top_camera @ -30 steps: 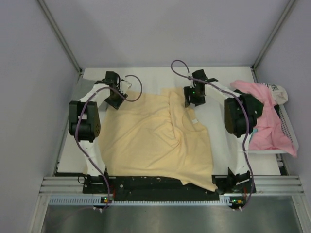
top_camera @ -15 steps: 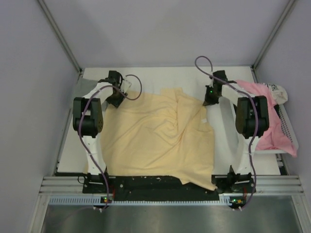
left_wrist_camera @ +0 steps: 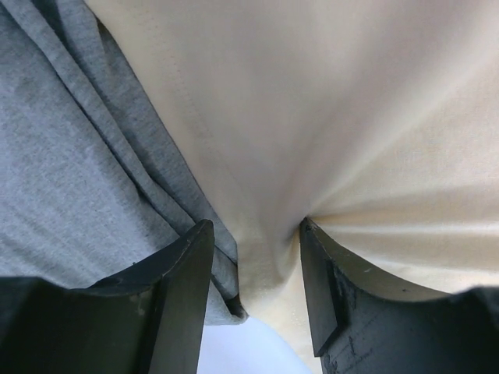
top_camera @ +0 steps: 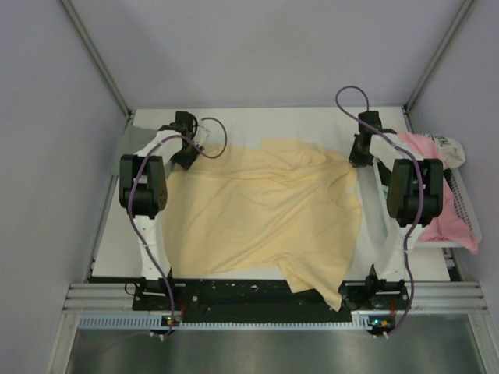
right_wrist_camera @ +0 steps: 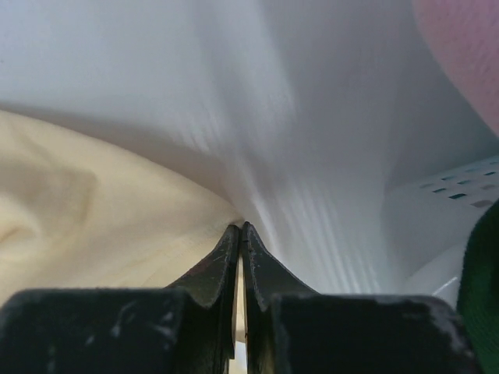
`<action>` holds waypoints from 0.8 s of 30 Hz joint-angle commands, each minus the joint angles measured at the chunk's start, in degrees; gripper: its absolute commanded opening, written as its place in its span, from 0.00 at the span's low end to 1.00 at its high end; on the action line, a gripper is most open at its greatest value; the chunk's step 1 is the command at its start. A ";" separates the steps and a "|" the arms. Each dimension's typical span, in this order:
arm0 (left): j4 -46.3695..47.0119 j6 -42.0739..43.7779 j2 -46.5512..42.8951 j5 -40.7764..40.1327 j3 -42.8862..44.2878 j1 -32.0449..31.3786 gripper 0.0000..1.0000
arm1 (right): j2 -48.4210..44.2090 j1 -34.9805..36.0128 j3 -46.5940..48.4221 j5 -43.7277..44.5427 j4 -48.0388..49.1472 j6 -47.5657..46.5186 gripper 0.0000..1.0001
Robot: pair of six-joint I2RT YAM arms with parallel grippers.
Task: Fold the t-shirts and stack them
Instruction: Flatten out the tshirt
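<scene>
From above, one yellow t-shirt (top_camera: 265, 210) lies spread over the middle of the white table (top_camera: 234, 125), with its near right corner hanging over the near edge. The left gripper (top_camera: 187, 149) is at its far left corner and the right gripper (top_camera: 359, 154) at its far right corner. One pink t-shirt (top_camera: 451, 222) lies in one white basket (top_camera: 461, 195) at the right side.

In the left wrist view, the jaws stand partly spread around the edge of the yellow cloth. One grey t-shirt (left_wrist_camera: 70, 156) lies just beside it, and a grey fold touches the left finger (left_wrist_camera: 175, 288). The risk here is that both shirts rise together, because the grey edge lies loose between the same open jaws.

In the right wrist view, the jaws are pressed together, and the yellow edge runs tight into their tips, so they seem to pinch only a thin bit of it. This small hold could slip if the arms pull apart too hard. A dark green patch (right_wrist_camera: 485, 273) shows at the right edge; what it is cannot be told.

Counted: two grippers, at least three shirts, one basket.
</scene>
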 commanded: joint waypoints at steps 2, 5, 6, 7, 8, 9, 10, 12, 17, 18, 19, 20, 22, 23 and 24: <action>2.60 -0.03 3.43 -3.18 2.99 1.72 0.53 | -3.61 -0.03 0.78 9.48 -0.79 -1.79 0.00; -0.90 -0.73 3.26 -0.57 5.28 1.55 0.52 | -3.96 0.14 3.40 7.03 -4.20 -4.51 0.12; -3.35 -1.25 2.56 1.71 5.46 1.37 0.52 | -4.49 0.75 4.55 5.19 -5.26 -5.83 0.26; -5.12 -1.26 1.16 4.96 5.11 1.28 0.52 | -5.27 1.72 5.17 4.39 -5.45 -7.41 0.37; -6.44 -1.09 -0.42 8.38 4.50 1.19 0.52 | -6.15 2.95 5.69 3.51 -5.27 -9.08 0.46; -7.67 -0.21 -2.26 11.98 3.97 1.11 0.53 | -6.68 4.44 6.57 1.93 -4.75 -11.18 0.50; -8.64 1.36 -4.02 15.59 3.88 0.85 0.55 | -6.86 5.58 7.62 -0.60 -4.05 -13.47 0.52; -11.19 4.35 -6.31 20.96 5.27 0.32 0.58 | -5.29 7.70 11.65 -7.37 -2.38 -16.29 0.53; -5.42 4.10 -6.07 17.15 9.32 0.23 0.66 | 7.61 12.97 28.34 -12.59 -1.23 -20.94 0.56; -3.66 4.01 -4.93 14.59 10.11 0.31 0.66 | 10.94 14.11 31.33 -12.67 -1.58 -22.01 0.56; -2.77 4.10 -3.35 12.83 11.42 0.32 0.66 | 13.76 15.43 34.76 -12.15 -2.28 -23.06 0.57; -2.33 4.36 -1.51 11.25 12.91 0.32 0.67 | 16.75 16.48 37.49 -11.53 -2.98 -24.64 0.58; -2.49 5.33 1.92 10.70 15.99 0.32 0.68 | 21.50 19.29 41.72 -8.38 -3.60 -28.67 0.60; -2.76 5.85 3.16 10.70 17.57 0.32 0.69 | 23.61 20.70 42.95 -5.67 -3.60 -31.48 0.62; -2.67 6.12 4.39 10.79 18.37 0.32 0.70 | 25.37 22.28 44.10 -2.42 -3.78 -34.12 0.66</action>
